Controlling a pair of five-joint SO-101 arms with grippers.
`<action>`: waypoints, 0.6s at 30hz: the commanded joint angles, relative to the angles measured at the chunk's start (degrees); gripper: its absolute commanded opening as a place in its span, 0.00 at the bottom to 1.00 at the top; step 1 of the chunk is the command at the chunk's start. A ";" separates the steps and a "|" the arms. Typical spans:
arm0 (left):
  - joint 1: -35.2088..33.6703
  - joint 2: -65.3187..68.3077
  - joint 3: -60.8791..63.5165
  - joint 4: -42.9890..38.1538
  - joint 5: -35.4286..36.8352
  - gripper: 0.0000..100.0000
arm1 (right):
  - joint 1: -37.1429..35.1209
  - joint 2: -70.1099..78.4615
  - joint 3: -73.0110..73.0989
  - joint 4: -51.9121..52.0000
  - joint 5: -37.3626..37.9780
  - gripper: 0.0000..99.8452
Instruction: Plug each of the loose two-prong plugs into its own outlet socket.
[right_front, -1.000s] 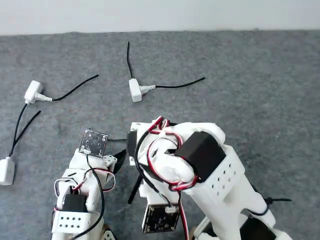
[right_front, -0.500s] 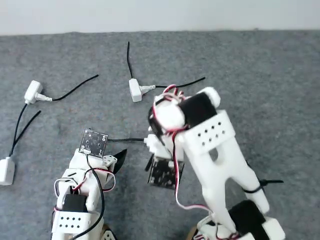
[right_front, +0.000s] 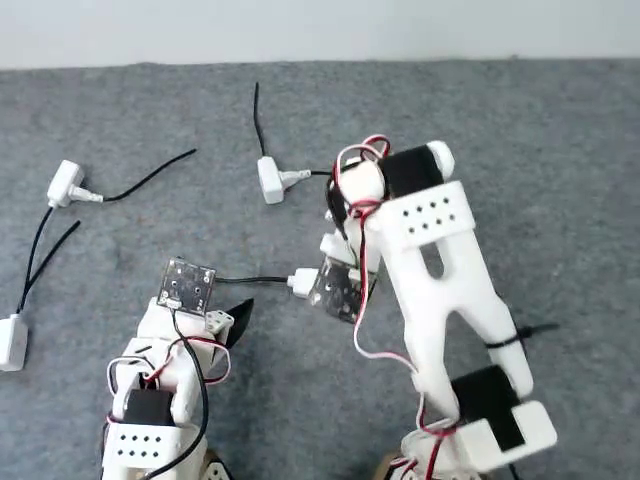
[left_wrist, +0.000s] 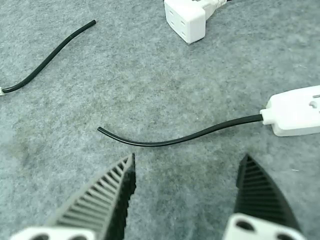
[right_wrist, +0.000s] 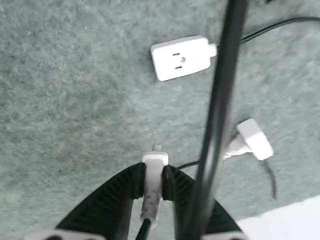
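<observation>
Right gripper: fingers clamped on white plug, prongs forward.
Left gripper: fingers spread wide, empty.
Outlet socket: on carpet ahead of white plug, apart, unoccupied.
Progress: judged well along; two plugs seated, held one not yet.

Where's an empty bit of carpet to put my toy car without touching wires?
The widest bare carpet lies right of the right arm, up to the wall. A smaller patch sits between the far-left connector and the left arm. It is crowded around the middle socket and the plug, where cords lie.
</observation>
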 joint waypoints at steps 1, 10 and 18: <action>-0.35 -0.09 -0.57 0.35 -0.26 0.32 | 1.98 1.19 -0.62 -4.88 2.02 0.01; -0.35 -0.09 -0.57 0.35 -0.26 0.32 | 3.30 5.23 -0.62 -9.10 1.76 0.01; -0.35 -0.09 -0.57 0.35 -0.26 0.32 | 1.71 9.36 -0.44 -5.93 1.23 0.01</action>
